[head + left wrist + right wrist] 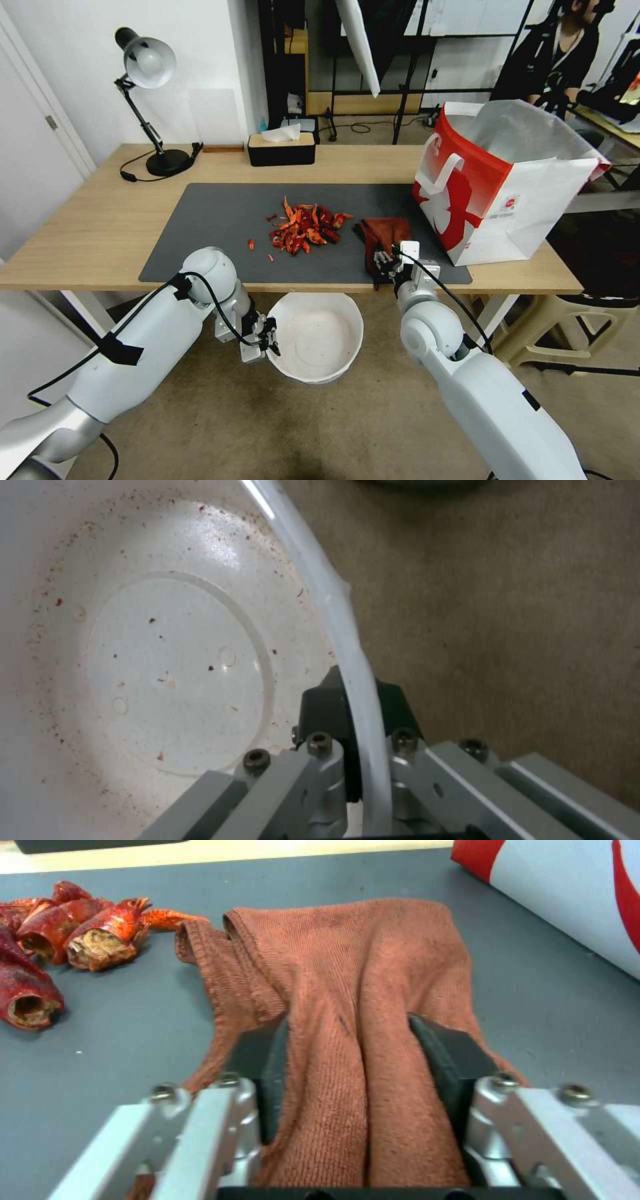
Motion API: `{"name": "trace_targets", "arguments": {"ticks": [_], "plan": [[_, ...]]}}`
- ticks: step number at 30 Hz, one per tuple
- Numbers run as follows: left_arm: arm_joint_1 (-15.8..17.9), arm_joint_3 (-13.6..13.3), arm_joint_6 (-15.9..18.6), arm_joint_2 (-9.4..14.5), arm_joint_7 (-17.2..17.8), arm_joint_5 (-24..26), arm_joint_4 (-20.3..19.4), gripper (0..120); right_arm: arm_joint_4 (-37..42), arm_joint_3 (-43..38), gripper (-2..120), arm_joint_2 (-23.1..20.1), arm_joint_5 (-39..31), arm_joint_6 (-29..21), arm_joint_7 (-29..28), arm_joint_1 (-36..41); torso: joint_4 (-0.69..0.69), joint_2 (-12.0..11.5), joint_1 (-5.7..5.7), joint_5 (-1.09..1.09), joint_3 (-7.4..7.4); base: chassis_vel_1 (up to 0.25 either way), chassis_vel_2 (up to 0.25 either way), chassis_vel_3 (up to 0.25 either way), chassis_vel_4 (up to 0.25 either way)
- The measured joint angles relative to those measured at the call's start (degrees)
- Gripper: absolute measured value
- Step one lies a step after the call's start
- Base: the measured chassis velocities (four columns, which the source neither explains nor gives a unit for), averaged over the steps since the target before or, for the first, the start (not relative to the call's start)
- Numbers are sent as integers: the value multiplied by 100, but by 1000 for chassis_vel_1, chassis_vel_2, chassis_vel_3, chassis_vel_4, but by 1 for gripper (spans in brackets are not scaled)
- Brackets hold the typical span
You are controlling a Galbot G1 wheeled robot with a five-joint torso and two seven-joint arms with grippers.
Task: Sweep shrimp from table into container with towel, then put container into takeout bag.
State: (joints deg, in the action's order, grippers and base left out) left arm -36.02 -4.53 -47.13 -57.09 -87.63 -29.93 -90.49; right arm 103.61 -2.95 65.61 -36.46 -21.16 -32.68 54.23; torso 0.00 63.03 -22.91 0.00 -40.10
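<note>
My right gripper (353, 1060) is closing on the rust-brown soft towel (347, 965), red-orange curled shrimp (305, 229) just beyond; my left gripper (353, 715) clamps the round white plastic container's (167, 670) rim.

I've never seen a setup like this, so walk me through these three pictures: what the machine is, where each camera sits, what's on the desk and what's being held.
This is a two-armed wheeled robot. The wide picture comes from its head, looking down at a light-wood table with a dark grey mat. The other two come from cameras on its wrists.

On the mat lies a heap of red-orange shrimp. A red-and-white takeout bag stands open on the right; a desk lamp and black tissue box sit at the back.

The right gripper is closing on a rust-brown towel lying on the mat beside the shrimp. The left gripper clamps the rim of a white bowl-shaped container, holding it below the table's front edge. It holds only crumbs.
</note>
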Motion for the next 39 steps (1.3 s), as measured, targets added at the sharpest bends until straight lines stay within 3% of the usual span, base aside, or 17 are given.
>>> {"name": "trace_targets", "arguments": {"ticks": [10, 22, 31, 39], "plan": [[0, 15, 0, -11, 0, 23, 6, 0, 46, 0, 10, -37, -26, -8, -1, 4, 0, 0, 0, 0, 0, 0, 0, 0, 0], [-39, 60, 0, 0, 0, 33, 15, 0, 323, -66, 10, -149, -107, 245, 136, 11, 0, 0, 0, 1, -1, 0, 0, 0, 0], [-75, 95, 0, 27, 1, 37, 29, 0, 120, 127, 10, -731, -543, 1071, 840, -760, 0, -1, -1, 0, -1, 0, 0, 0, 0], [-98, 154, 0, 107, 1, 57, 66, 0, -348, 571, 10, -1341, -1281, 1315, 1752, -1686, 0, 0, -2, 0, -1, 0, 0, 0, 0]]}}
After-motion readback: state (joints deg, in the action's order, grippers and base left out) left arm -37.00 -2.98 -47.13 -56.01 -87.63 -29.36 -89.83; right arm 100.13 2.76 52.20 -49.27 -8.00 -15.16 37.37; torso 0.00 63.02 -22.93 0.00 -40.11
